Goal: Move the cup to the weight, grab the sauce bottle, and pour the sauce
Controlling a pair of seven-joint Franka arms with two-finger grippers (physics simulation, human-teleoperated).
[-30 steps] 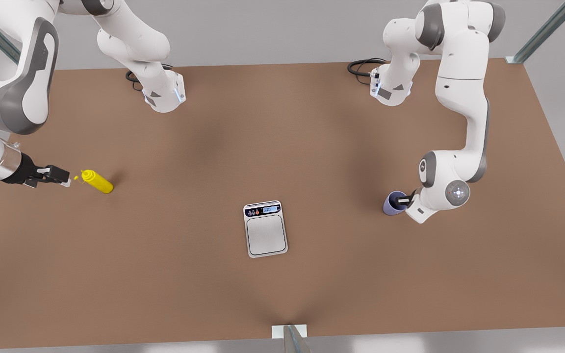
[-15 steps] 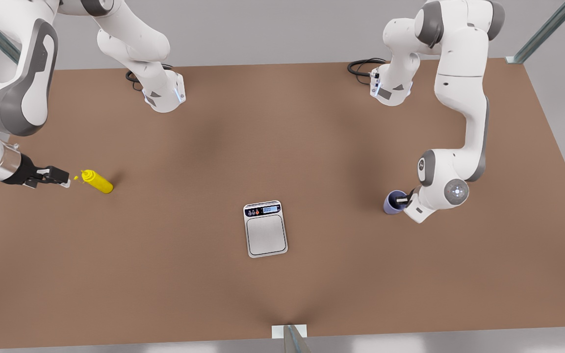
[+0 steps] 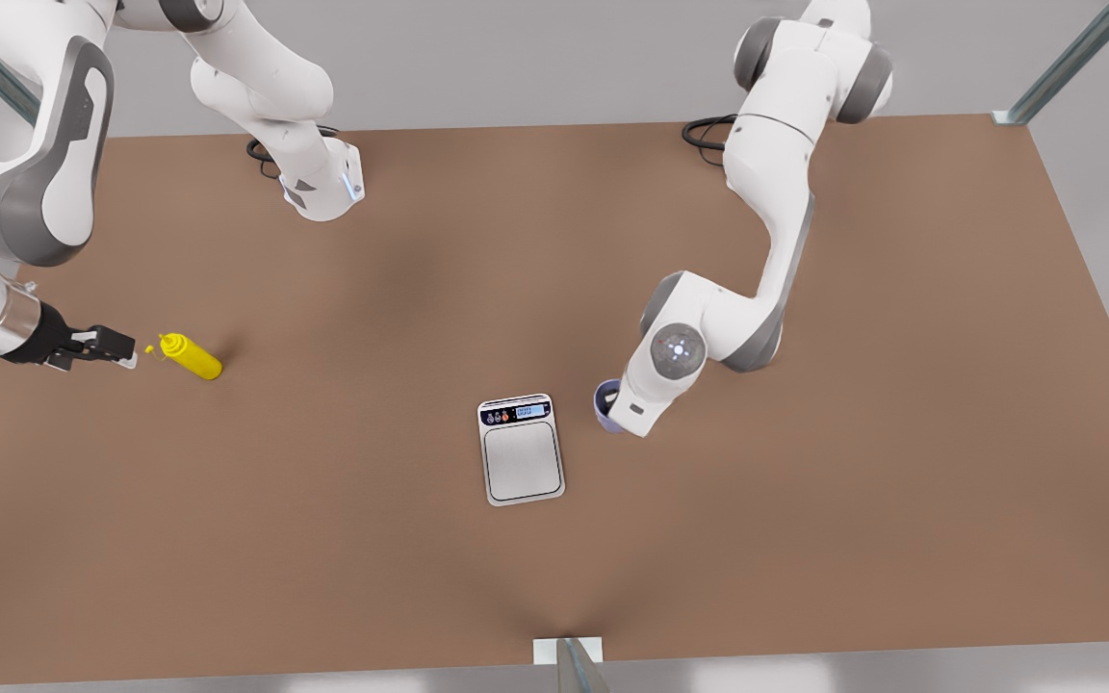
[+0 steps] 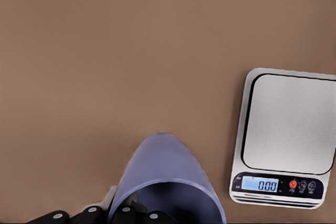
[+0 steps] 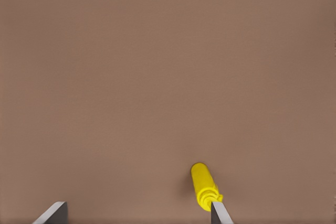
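Front view: the left gripper [image 3: 612, 408] is carrying the cup [image 3: 603, 401] above the tabletop [image 3: 805, 539], just beside the scale [image 3: 520, 449] on the front view's right; the right gripper [image 3: 121, 348] is waiting by the nozzle of the standing sauce bottle [image 3: 191, 356].
Left wrist view: jaws are clamping the cup [image 4: 165, 182] at its rim; the scale [image 4: 283, 137] is reading zero, its plate bare.
Right wrist view: jaws are standing wide apart, the bottle [image 5: 203, 185] standing ahead.
Step in hand: moving the cup to the scale.
Next move: centring the cup over the plate, lowering it upright, then releasing.
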